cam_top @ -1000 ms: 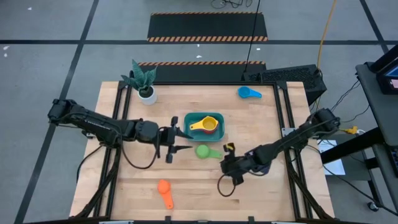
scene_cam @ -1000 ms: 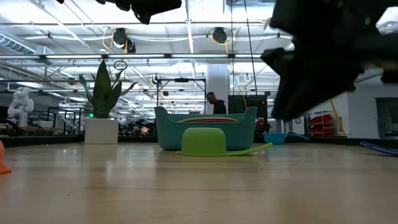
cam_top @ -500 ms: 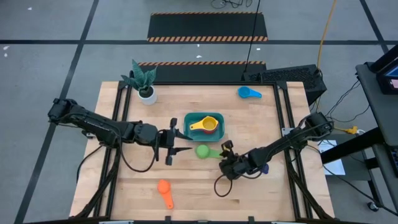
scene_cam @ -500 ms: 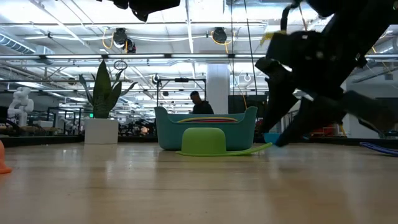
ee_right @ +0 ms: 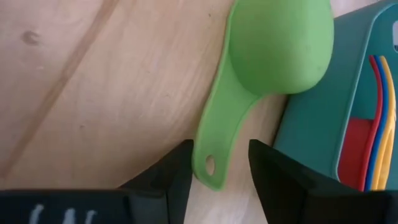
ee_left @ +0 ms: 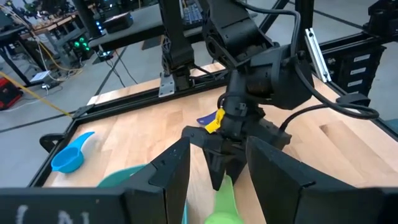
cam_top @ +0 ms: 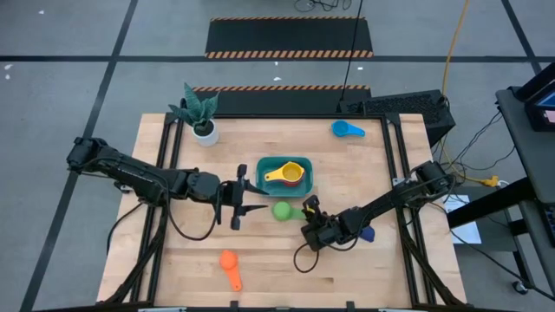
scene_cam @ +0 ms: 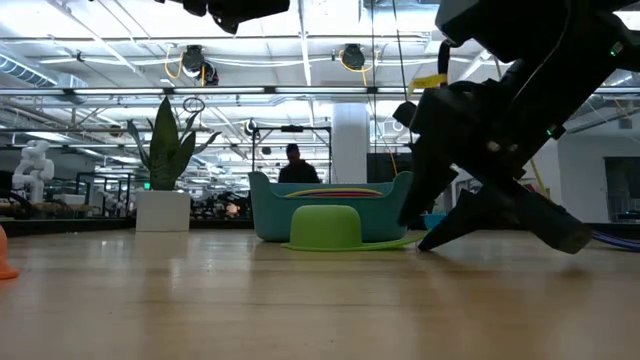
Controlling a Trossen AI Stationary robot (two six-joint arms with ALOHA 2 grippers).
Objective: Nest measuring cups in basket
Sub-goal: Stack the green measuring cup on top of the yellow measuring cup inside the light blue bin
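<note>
While the left gripper hangs over the table at 9 o'clock of the teal rectangular shallow plastic basket, fingers part-open with nothing seen between them, the work is being done on the right side.

Left to right in the high view: an orange plastic measuring cup lies well apart at 7 o'clock of the basket; the basket holds a yellow plastic cup nested over a red one; the green plastic measuring cup sits upside down on the wood just beside the basket's 6 o'clock wall; a light blue cup lies far off at 2 o'clock; a dark blue cup is partly hidden behind the right arm.

Right gripper is open and low at the table. Key relation: the green cup's flat handle runs from the bowl toward 3 o'clock, straight at this gripper, and the handle tip is seen between the spread fingers, not yet pinched. Long axis is roughly in line with the approach, so the right arm is judged the better placed one for closing on the handle end.
</note>
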